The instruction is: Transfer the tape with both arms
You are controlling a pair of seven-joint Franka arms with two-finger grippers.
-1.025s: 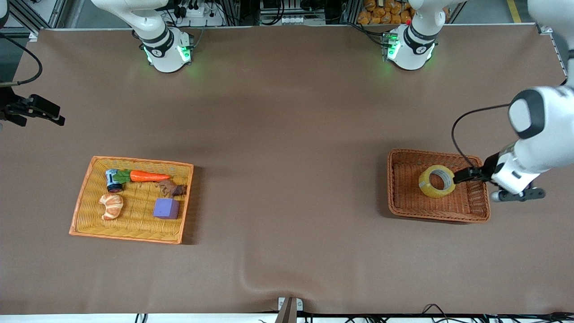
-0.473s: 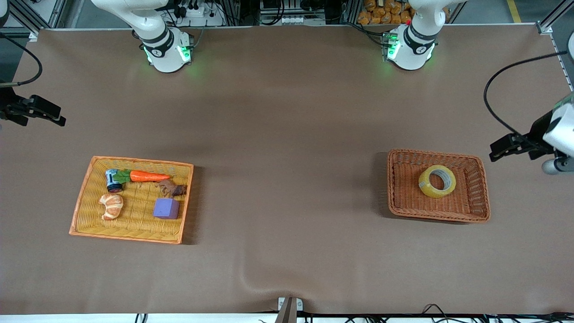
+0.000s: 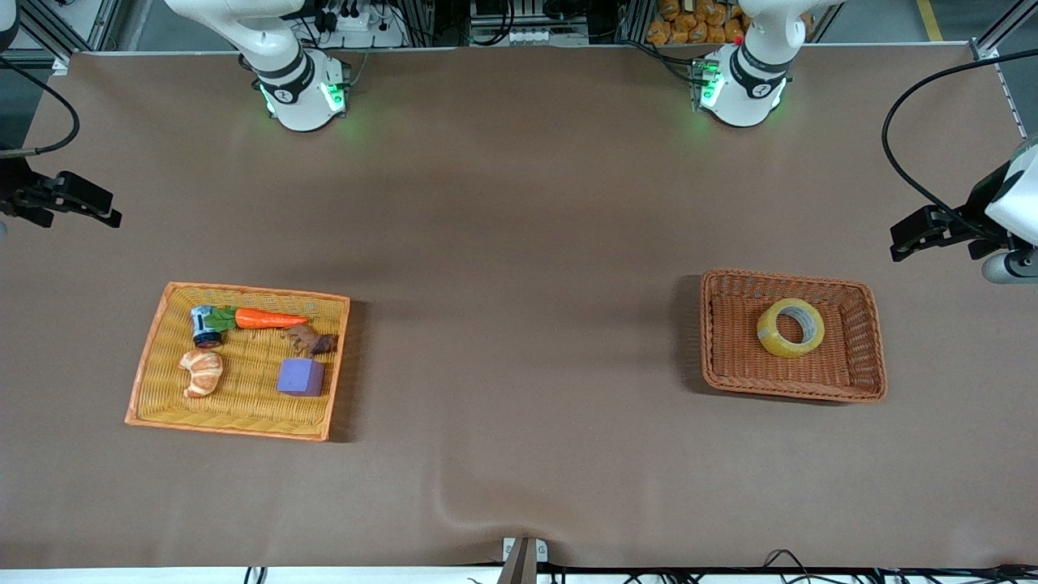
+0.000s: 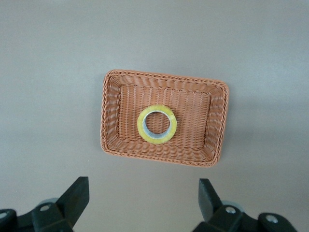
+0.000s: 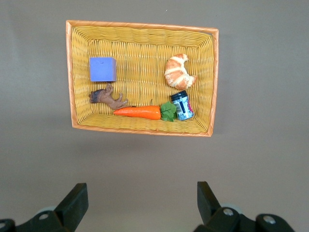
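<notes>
The tape lies flat in the brown basket. The left gripper, released, hovers at its 2 o'clock; the right gripper, released, waits. A low, angled descent could catch the basket rim.

Left pincer no longer at the tape in the brown basket, now lifted clear toward the table edge.

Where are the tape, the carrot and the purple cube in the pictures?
tape point(image 3: 790, 328), front view, on the yellow band of the ring
carrot point(image 3: 269, 319), front view, on its orange body
purple cube point(image 5: 103, 69), right wrist view, on its top face
</notes>
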